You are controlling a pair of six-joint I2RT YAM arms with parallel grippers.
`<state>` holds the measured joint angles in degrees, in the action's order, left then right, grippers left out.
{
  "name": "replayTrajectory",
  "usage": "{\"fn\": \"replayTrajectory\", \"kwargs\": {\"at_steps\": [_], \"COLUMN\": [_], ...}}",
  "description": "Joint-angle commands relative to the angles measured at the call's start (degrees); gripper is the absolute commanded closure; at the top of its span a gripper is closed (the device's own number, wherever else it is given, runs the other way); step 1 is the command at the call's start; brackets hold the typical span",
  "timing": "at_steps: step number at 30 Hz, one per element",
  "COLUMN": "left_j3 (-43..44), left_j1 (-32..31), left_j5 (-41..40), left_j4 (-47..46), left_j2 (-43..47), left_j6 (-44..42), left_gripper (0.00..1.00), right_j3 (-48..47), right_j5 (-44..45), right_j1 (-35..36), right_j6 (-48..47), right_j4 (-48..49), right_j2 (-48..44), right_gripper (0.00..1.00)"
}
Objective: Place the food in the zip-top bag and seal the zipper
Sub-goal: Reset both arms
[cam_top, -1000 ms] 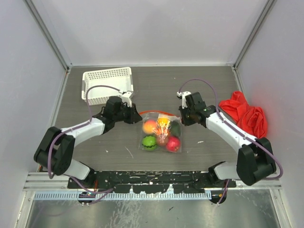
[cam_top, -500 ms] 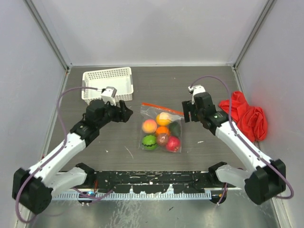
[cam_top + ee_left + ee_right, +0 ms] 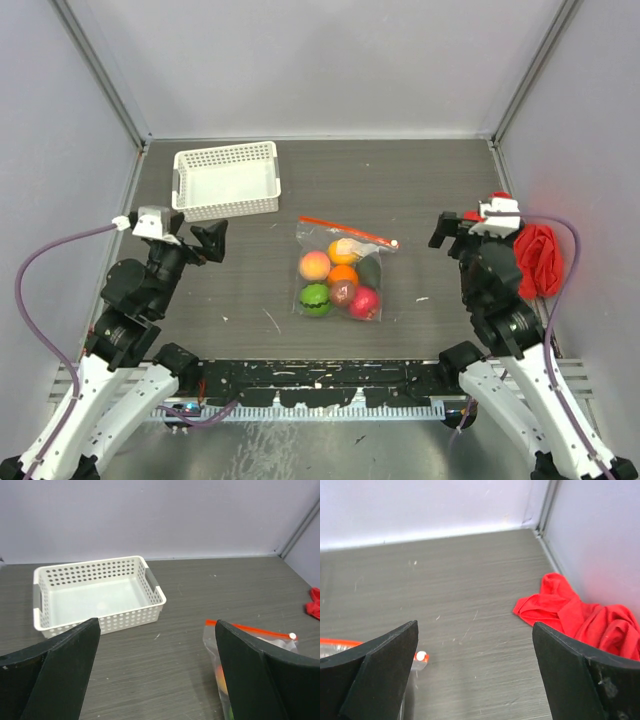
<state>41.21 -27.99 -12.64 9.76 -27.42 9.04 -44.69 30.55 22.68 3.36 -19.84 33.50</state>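
Observation:
The zip-top bag (image 3: 340,272) lies flat at the table's middle with the food inside: yellow (image 3: 345,250), peach (image 3: 315,264), orange (image 3: 343,275), brown, light green (image 3: 314,299), red (image 3: 364,302) and dark green fruits. The zipper (image 3: 345,230) runs along the bag's far edge, its white slider (image 3: 395,243) at the right end. My left gripper (image 3: 203,243) hangs open, raised well left of the bag. My right gripper (image 3: 452,232) hangs open to the bag's right. Nothing is between either pair of fingers. The left wrist view shows the bag's corner (image 3: 212,642); the right wrist view shows the slider (image 3: 421,656).
A white lattice basket (image 3: 227,180) stands at the back left, also seen in the left wrist view (image 3: 95,595). A red cloth (image 3: 538,260) lies bunched against the right wall, and shows in the right wrist view (image 3: 580,615). Grey walls enclose the table.
Both grippers let go of the bag's top corners and opened wide. Both arms drew back, up and outward. The bag settled flat with the zipper's slider at the right end.

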Motion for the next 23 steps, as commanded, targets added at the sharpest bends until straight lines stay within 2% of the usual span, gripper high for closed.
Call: {"fn": "replayTrajectory", "kwargs": {"at_steps": [1,7,23], "left_j3": [0.0,-3.8,-4.5], "left_j1": [0.3,0.3,2.5], "left_j5": [-4.8,-9.4,-7.2], "left_j4": [-2.6,-5.3,-4.0], "left_j2": [2.6,4.7,4.5], "left_j6": [-6.9,-7.5,-8.8], "left_gripper": [0.02,0.02,0.02], "right_j3": [4.6,6.6,6.9], "right_j5": [8.5,12.9,9.9], "right_j1": [-0.1,-0.2,-0.2], "right_j6": [-0.7,-1.8,-2.7], "right_j4": [9.3,9.5,9.6], "right_j2": [-6.9,-11.1,-11.8], "right_gripper": [0.00,0.00,0.00]}}
